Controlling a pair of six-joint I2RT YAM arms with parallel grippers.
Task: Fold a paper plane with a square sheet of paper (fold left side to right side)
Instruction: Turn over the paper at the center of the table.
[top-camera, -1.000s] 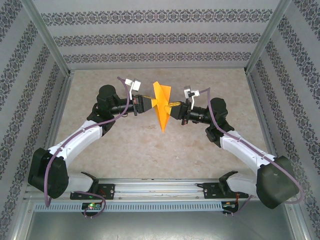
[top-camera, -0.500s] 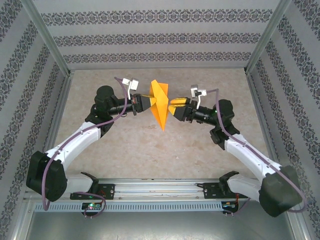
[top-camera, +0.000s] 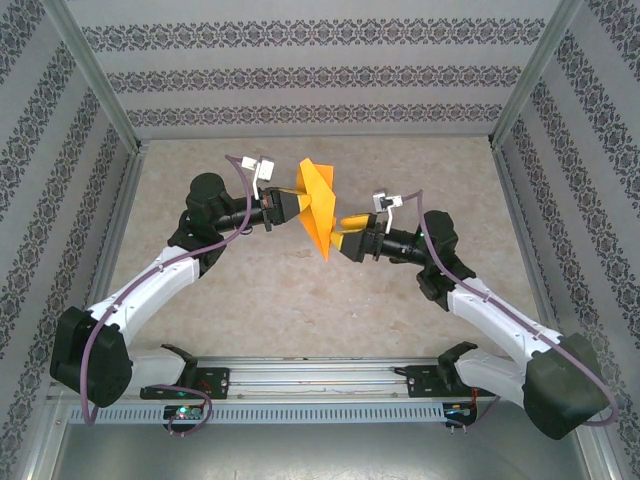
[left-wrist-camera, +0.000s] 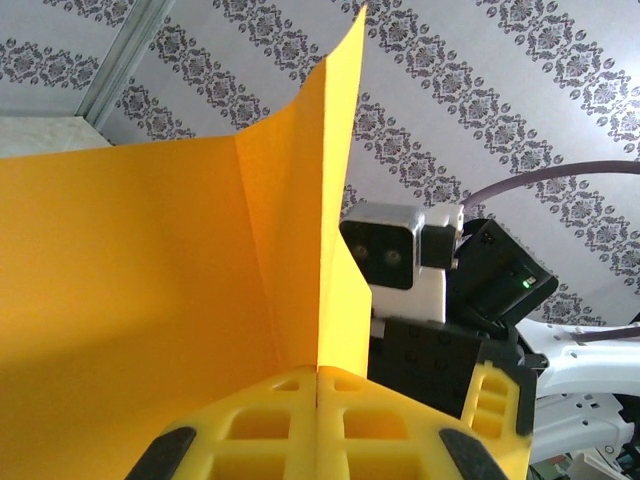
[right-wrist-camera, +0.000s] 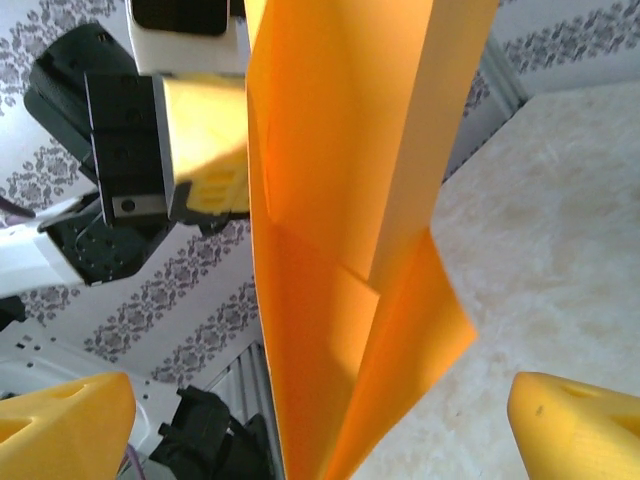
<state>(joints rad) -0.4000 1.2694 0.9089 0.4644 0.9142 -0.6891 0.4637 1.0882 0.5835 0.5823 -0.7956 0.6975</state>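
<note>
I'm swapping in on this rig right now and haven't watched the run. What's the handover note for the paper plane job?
Left end effector: shut on the folded orange paper, held above the table.
Right end effector: open, fingers either side of the paper, not gripping.
Done: several folds; it is a pointed, layered shape with creases.
To do: probably regrip with the right and finish; whether the plane is complete I cannot tell.
</note>
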